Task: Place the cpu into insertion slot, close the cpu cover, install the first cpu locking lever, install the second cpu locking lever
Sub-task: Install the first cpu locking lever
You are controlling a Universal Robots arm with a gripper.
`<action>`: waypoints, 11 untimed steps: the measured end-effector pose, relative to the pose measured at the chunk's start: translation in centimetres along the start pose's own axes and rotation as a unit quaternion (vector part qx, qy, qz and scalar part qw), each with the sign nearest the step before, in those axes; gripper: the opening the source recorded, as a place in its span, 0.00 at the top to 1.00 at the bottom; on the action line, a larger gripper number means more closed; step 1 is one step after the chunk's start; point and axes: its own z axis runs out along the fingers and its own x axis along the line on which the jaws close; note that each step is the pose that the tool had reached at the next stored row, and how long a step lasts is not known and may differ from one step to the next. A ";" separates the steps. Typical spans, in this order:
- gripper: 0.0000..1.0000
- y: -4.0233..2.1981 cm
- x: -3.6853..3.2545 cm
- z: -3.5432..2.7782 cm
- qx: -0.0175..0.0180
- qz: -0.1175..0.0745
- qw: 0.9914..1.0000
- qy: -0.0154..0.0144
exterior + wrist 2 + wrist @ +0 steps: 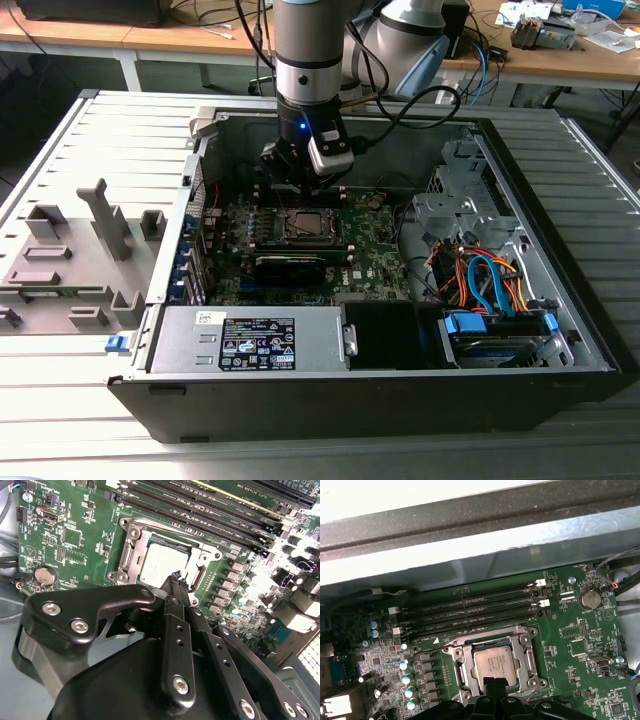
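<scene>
Your gripper hangs with its fingers pressed together on nothing, tips just above the edge of the cpu cover. It lies flat around the cpu, seated in the insertion slot on the green motherboard.

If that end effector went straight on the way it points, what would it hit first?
Probably the cpu lying in the insertion slot: the end effector points at its near edge, though how far above it hangs is unclear.
</scene>
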 end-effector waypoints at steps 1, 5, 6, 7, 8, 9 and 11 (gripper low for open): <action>0.89 0.00 0.00 0.00 0.000 -0.001 1.000 0.000; 0.89 0.00 0.00 0.00 0.000 -0.005 1.000 0.000; 0.89 0.00 0.00 0.00 0.000 -0.006 1.000 0.000; 0.89 0.00 0.00 0.00 0.000 -0.007 1.000 0.000; 0.89 0.00 0.00 0.00 0.000 -0.008 1.000 0.000; 0.89 0.00 0.00 0.00 0.000 -0.009 1.000 0.000; 0.89 0.00 0.00 0.00 0.000 -0.012 1.000 0.000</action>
